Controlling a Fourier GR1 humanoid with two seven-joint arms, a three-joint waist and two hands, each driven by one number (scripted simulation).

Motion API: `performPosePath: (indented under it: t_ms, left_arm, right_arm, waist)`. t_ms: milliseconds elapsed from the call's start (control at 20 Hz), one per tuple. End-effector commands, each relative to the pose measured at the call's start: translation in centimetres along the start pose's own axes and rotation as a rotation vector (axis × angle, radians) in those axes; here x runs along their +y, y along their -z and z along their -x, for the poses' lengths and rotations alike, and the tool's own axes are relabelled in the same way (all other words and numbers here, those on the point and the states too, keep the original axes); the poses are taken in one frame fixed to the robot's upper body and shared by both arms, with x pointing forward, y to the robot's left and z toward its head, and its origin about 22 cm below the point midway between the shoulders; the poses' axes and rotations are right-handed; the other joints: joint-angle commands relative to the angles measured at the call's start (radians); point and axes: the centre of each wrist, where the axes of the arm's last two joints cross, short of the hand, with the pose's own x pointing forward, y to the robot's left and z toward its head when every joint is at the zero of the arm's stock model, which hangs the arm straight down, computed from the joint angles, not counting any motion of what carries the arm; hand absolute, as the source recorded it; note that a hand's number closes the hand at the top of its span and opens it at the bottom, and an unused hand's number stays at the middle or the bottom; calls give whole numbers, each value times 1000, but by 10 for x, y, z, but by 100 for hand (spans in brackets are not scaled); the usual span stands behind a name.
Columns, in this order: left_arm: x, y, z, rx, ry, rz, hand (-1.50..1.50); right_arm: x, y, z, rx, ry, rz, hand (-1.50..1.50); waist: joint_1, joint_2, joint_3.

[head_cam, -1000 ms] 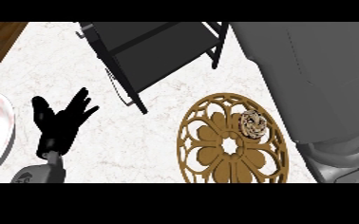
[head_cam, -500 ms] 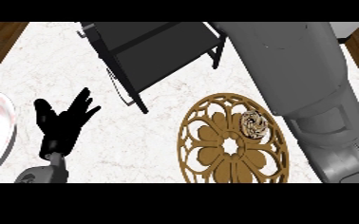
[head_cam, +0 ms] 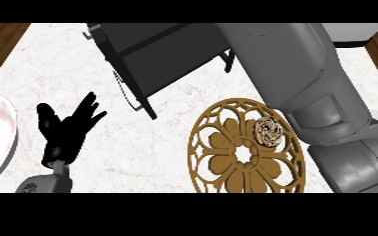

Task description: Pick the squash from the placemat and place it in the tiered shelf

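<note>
Left hand (head_cam: pixel 68 130) is seen resting open at the lower left, fingers spread and pointing up, with nothing held. Well to its right, the squash (head_cam: pixel 269 131) is laid on the round gold placemat (head_cam: pixel 244 156), toward the mat's upper right part. Up and to the right of the hand, the dark tiered shelf (head_cam: pixel 159 50) is set on the white table (head_cam: pixel 166 150). A large grey arm (head_cam: pixel 303 87) is stretched across the right side; its hand cannot be seen.
</note>
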Motion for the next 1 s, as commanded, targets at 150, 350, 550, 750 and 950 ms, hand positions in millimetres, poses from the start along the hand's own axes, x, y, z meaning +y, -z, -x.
performPosePath:
  t_ms: [150, 350, 550, 750, 950]
  left_arm:
    - [-6, 2, 6, 56, -4, 6, 0]
    - [-4, 12, -8, 64, 19, 8, 0]
    - [8, -2, 16, 64, -6, 6, 0]
    - [13, -5, 8, 52, 7, -3, 0]
    - [7, -1, 4, 74, -8, -13, 0]
  right_arm:
    - [-10, 10, 16, -34, 27, -14, 150]
    - [-4, 11, 20, -50, 15, -20, 150]
    - [9, 16, 5, -33, -80, -51, 150]
    - [-6, 13, 19, 51, 222, 72, -150]
    - [-3, 14, 16, 67, 357, 84, -150]
  waist:
    - [8, 6, -4]
    - [-2, 5, -4]
    - [7, 4, -5]
    - [-6, -3, -3]
    - [-5, -2, -3]
